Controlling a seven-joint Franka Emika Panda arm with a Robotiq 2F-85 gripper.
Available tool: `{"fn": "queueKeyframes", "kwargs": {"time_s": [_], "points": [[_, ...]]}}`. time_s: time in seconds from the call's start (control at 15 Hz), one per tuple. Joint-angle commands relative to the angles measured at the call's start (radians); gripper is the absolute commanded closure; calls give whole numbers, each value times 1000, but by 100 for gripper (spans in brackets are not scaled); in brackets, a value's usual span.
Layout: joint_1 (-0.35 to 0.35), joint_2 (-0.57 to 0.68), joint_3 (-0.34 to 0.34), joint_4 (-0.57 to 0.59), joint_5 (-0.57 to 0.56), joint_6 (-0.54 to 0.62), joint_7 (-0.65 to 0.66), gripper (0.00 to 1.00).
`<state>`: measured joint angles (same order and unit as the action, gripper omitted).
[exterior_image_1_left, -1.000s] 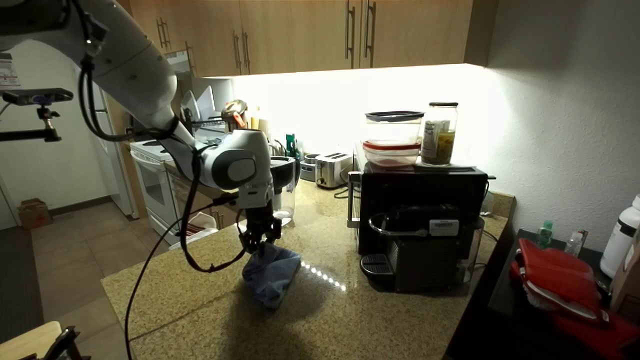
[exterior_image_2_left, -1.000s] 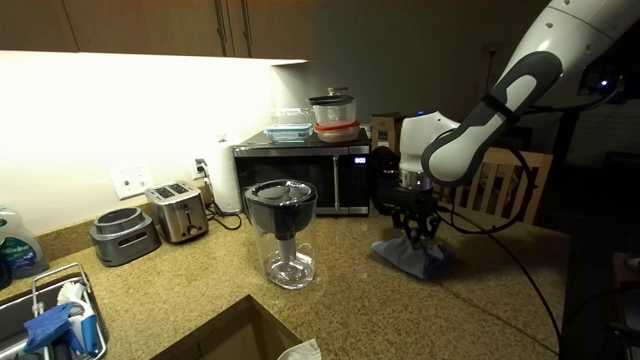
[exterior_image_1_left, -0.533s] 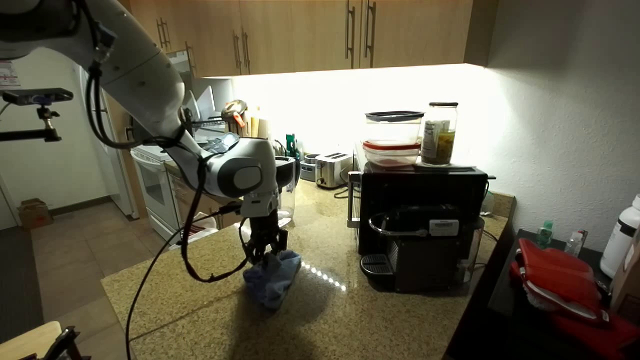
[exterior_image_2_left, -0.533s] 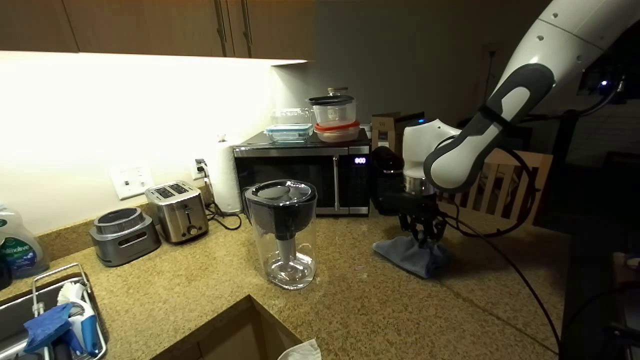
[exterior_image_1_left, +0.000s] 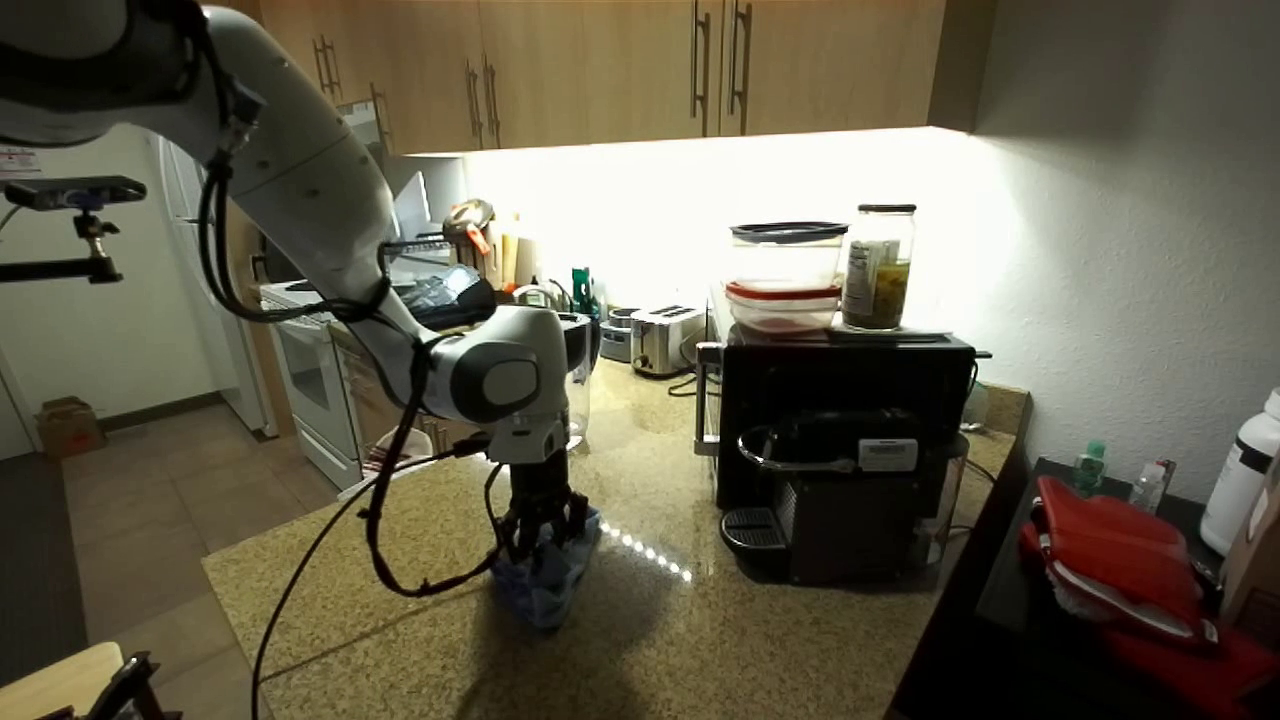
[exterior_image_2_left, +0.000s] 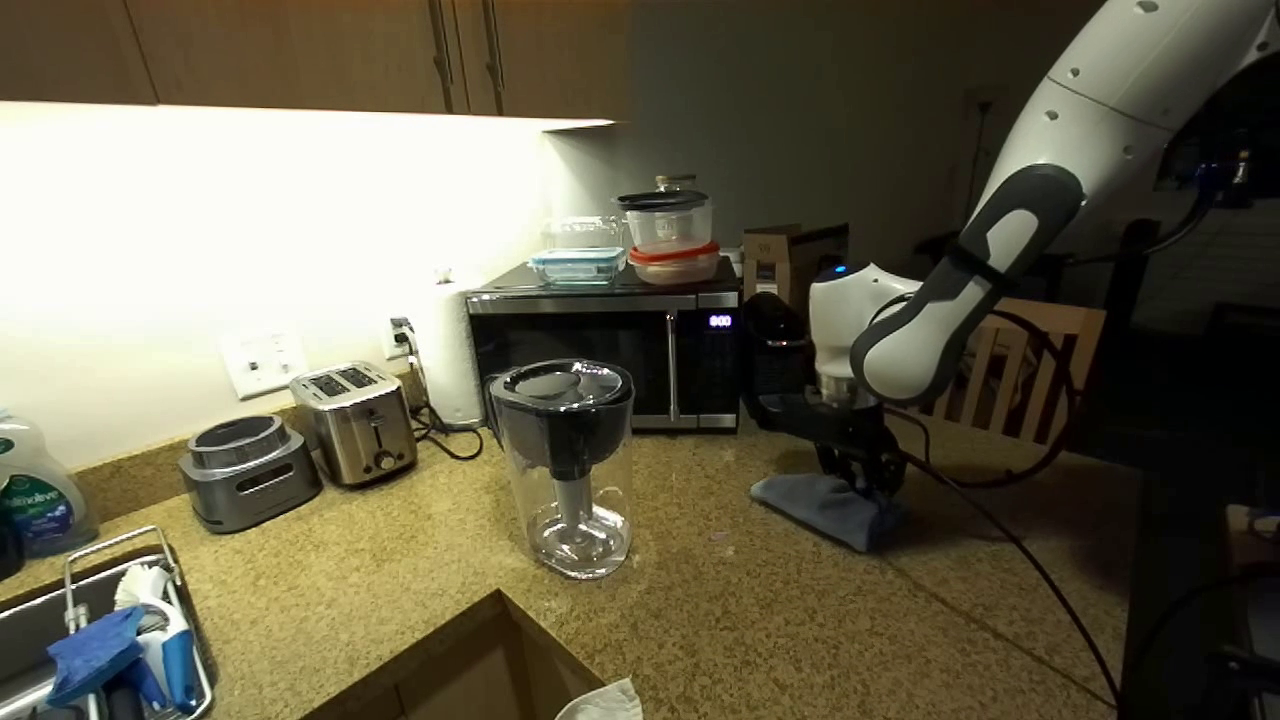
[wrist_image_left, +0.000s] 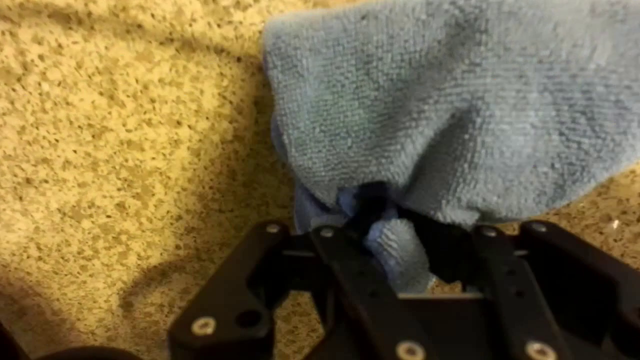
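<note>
**Narrow grip on a blue cloth (wrist_image_left: 425, 85) at the speckled counter (wrist_image_left: 100, 125)**

We found the gripper (wrist_image_left: 392, 212) drawn narrow around a gathered tuft of the blue cloth, which lay bunched on the speckled counter. In an exterior view a water pitcher (exterior_image_2_left: 565, 470) stood to its left; in an exterior view a coffee machine (exterior_image_1_left: 850, 510) stood to its right, both apart from it.

From the towel-like weave we judged the fabric light, soft and limp, with nothing fragile about it and a nap unlikely to slide from a firm squeeze. Lifted by one point, we reckoned, it would sag rather than hold its shape. A raised crease, like the one pinched, struck us as the best hold; the flat edges offered little to grasp.

In the wrist view we saw it fan from the fingertips toward the top and right, where the edge of the view cut it off, with one rounded corner at its upper left. In an exterior view the blue cloth (exterior_image_2_left: 815, 503) had its long axis slanting down from left to right, its free end pointing left and the grip near its right end.
</note>
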<state>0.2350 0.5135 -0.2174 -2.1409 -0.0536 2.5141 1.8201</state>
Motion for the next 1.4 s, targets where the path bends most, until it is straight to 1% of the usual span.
{"fn": "queueKeyframes", "kwargs": {"time_s": [0.0,0.27,0.47,0.6,0.67,0.73,0.93,1.33], "points": [[-12,43,2,31,-25,-34,50,63],[6,60,-16,52,-46,-38,93,39],[20,59,-25,56,-84,-37,137,21],[26,52,-26,56,-109,-32,160,7],[30,47,-26,54,-125,-28,173,2],[34,43,-26,53,-138,-25,183,0],[49,17,-16,39,-174,-4,196,0],[76,-47,14,14,-218,64,171,0]]}}
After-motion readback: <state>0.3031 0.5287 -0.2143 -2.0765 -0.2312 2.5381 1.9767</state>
